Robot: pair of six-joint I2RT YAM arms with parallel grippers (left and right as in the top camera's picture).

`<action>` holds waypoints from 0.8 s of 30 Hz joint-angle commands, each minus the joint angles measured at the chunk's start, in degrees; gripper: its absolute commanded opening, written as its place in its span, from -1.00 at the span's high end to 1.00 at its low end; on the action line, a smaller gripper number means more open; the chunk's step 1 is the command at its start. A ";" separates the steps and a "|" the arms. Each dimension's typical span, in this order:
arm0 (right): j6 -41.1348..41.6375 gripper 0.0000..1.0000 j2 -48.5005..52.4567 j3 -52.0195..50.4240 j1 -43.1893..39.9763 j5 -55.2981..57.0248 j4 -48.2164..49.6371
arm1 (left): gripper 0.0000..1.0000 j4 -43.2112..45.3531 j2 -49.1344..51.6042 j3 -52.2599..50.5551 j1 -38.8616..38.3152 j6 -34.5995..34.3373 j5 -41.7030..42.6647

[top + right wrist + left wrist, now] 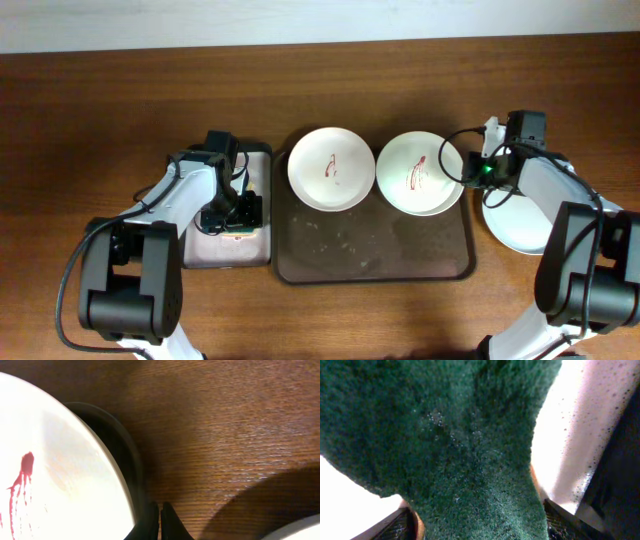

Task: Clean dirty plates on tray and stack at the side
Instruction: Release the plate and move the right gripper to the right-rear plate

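L arm (180, 195) bent nr left edge, L claw (233, 211) gripping green pad (470, 450), R claw (160, 511) nr right edge, tips nearly together at dirty plate (60, 460) rim

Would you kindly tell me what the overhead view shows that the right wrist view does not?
Overhead only: the left gripper over the small pink tray, the left dirty plate, a third plate on the table. Right wrist only: fine drips from the right dirty plate's smear, and the right gripper's fingers closed at its rim. Both: that plate, the brown tray's rim, the table.
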 commanded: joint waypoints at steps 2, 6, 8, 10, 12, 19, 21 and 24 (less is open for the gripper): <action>-0.79 0.86 0.44 0.94 1.25 -3.74 -0.02 | -0.50 0.35 1.36 -1.70 0.35 0.55 -0.07; -0.44 0.65 -1.25 3.17 1.20 -0.24 -2.93 | -0.50 0.35 1.36 -1.70 0.35 0.55 -0.07; -0.28 0.60 -2.75 6.62 1.22 3.34 -7.17 | -0.50 0.44 1.36 -1.70 0.35 0.55 -0.09; -0.28 0.56 -3.85 10.01 1.42 3.32 -11.21 | -0.50 0.85 1.36 -1.70 0.35 0.55 -0.07; -0.28 0.55 -4.55 13.79 2.34 1.64 -16.81 | -0.50 1.27 1.36 -1.70 0.35 0.52 -0.07; 3.13 0.32 -4.66 17.44 12.13 -13.62 -29.99 | -0.52 1.49 1.36 -1.70 0.35 0.55 -0.07; 5.14 0.19 -4.66 17.07 16.17 -13.46 -30.21 | -0.53 1.51 1.36 -1.70 0.35 0.55 -0.07; 13.81 0.16 -4.55 16.13 22.43 -8.48 -29.16 | -0.53 1.64 1.36 -1.70 0.35 0.52 -0.07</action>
